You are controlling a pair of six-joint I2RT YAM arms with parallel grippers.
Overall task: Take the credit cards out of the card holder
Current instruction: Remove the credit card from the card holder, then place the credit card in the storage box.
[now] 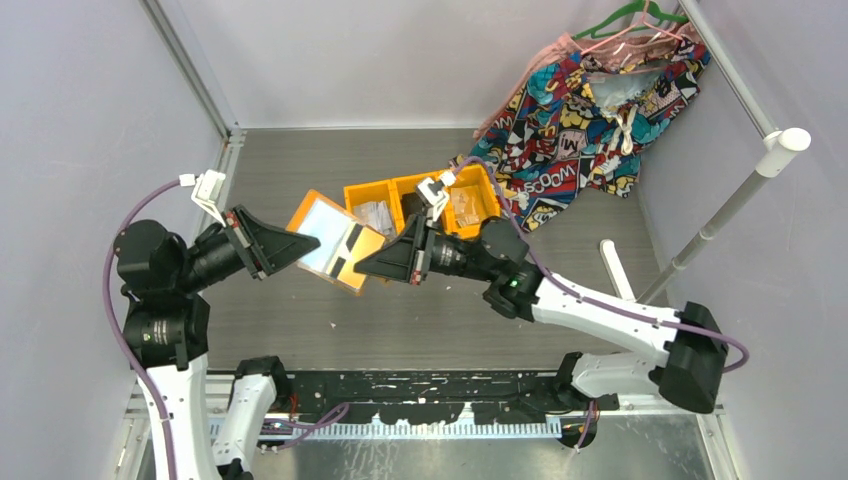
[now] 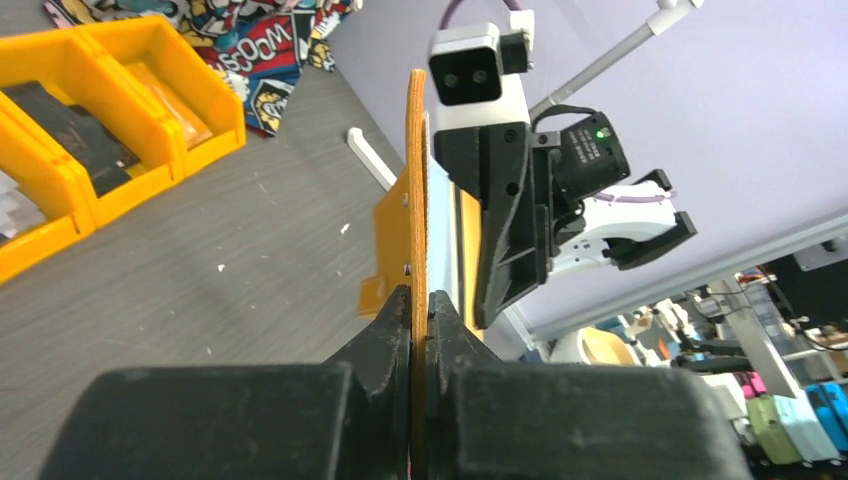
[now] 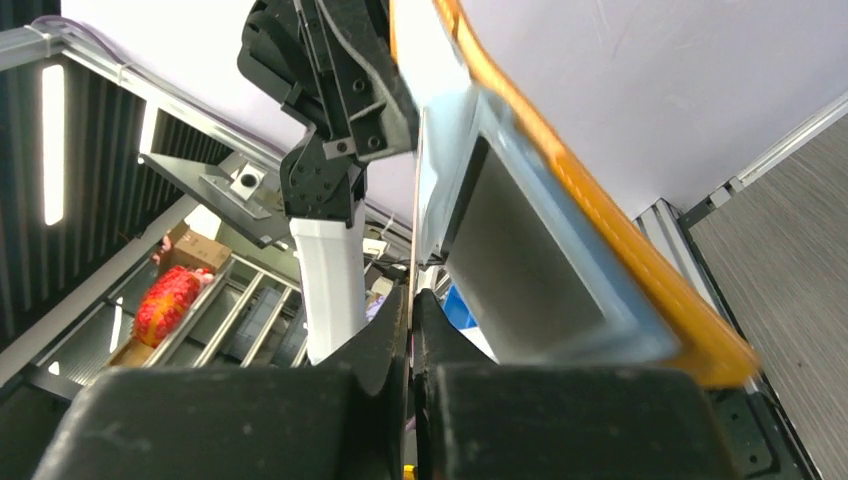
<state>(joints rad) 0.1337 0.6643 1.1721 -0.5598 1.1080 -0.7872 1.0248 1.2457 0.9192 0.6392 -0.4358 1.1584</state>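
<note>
The orange card holder [image 1: 322, 222] hangs open above the table, its pale blue pockets facing up. My left gripper [image 1: 302, 243] is shut on the left edge of its orange cover [image 2: 415, 180], which the left wrist view [image 2: 421, 295] shows pinched edge-on. A pale credit card [image 1: 345, 252] with a dark stripe sticks out of the holder's right side. My right gripper [image 1: 362, 267] is shut on that card's thin edge [image 3: 416, 220], as seen in the right wrist view [image 3: 410, 295]. Another grey card [image 3: 520, 270] sits in a blue pocket of the holder [image 3: 620, 250].
Orange bin trays [image 1: 420, 200] holding small items stand just behind the holder, also in the left wrist view [image 2: 100, 120]. A colourful printed cloth [image 1: 590, 110] hangs at the back right. A white tube [image 1: 615, 268] lies on the table, and a slanted pole [image 1: 735, 205] is at the right.
</note>
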